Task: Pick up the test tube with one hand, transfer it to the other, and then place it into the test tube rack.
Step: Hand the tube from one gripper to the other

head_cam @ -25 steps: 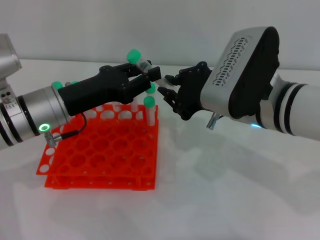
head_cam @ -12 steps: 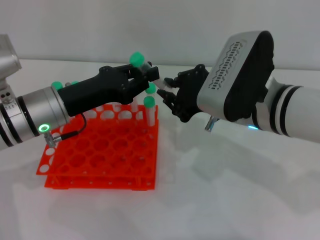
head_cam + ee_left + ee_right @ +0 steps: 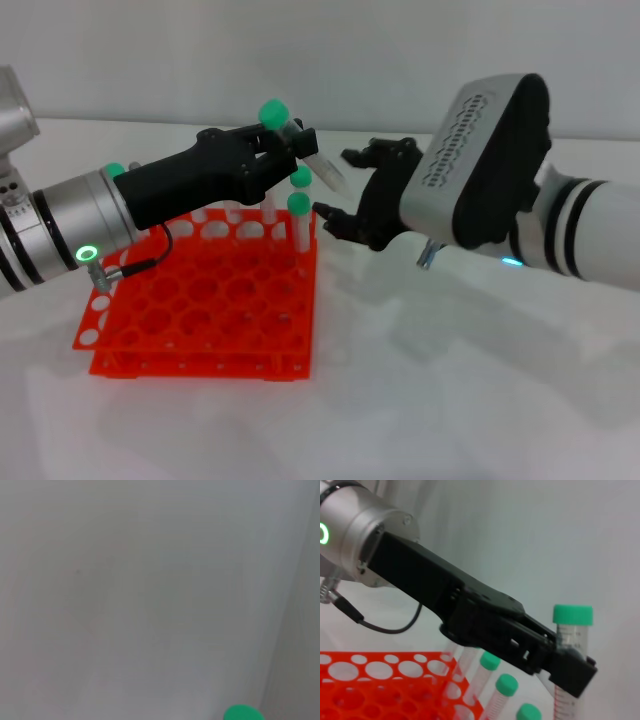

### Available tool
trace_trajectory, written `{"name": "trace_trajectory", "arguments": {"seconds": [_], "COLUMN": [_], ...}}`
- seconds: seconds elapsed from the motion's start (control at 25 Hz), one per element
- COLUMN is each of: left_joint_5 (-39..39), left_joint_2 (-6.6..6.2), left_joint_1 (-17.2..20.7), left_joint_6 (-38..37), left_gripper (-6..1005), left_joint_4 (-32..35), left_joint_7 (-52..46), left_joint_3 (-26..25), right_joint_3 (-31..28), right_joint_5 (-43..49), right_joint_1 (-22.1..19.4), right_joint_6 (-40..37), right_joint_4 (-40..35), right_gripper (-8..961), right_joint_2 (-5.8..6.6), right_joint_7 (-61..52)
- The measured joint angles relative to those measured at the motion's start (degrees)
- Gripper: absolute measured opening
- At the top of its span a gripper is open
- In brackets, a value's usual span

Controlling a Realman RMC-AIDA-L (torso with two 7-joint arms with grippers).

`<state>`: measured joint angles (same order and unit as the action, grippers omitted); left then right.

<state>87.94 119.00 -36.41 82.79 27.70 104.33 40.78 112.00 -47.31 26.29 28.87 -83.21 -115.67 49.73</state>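
Above the far right corner of the test tube rack [image 3: 200,300], left gripper [image 3: 295,148] clamped on the test tube [image 3: 305,152], held in the air and tilted: green cap [image 3: 272,111] up and toward the left arm, pointed clear tip slanting down toward the right gripper [image 3: 345,185]. Seen from the right wrist view, same tube [image 3: 570,645] pinched just under its cap between the black fingers [image 3: 560,667] of that left gripper, with the silver-white forearm and green ring light behind. Only a green cap [image 3: 242,713] at the picture's edge in the left wrist view, against plain grey.

Just beside the tube's tip, right gripper spread wide, one claw above and one below, touching nothing, clear of the tube. Bulky white and black right arm stretching in from the right, a blue light glowing under it.

On the white table [image 3: 450,400], orange-red rack sitting flat, two tiers, grid of round holes mostly unfilled. Along its far edge, several capped tubes [image 3: 298,222] standing in holes, two of them right below the held tube, others partly hidden behind the left arm. Thin black cable [image 3: 140,266] looping from the left wrist down over the rack.
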Motion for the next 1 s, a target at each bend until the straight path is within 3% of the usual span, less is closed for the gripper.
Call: {"name": "trace_trajectory", "arguments": {"seconds": [0.12,0.24,0.56,1.0], "left_joint_5": [0.0,-0.6,-7.7,-21.8], "left_joint_2": [-0.04,-0.20,-0.68,-2.71], "left_joint_1": [-0.2,0.0,2.5,3.2], "left_joint_6": [0.3,0.7,1.1,7.2], "left_gripper": [213,213,213,213], "left_joint_4": [1.0,4.7,26.1,43.9], "left_joint_7": [-1.6,-6.7,-30.5,-51.4], "left_joint_3": [0.0,0.2,5.1,6.5], "right_joint_3": [-1.6,-4.5,-8.9,-9.5], "right_joint_5": [0.1,0.1,0.1,0.2], "right_joint_1": [-0.1,-0.6,-3.3,-4.5], "right_joint_6": [-0.5,-1.7,-3.7,-4.5], "right_joint_4": [1.1,3.1,4.0,3.5], "right_gripper": [655,713,868,868], "right_joint_2": [0.09,0.03,0.24,0.27], "right_joint_7": [-0.1,-0.2,0.3,1.0]}}
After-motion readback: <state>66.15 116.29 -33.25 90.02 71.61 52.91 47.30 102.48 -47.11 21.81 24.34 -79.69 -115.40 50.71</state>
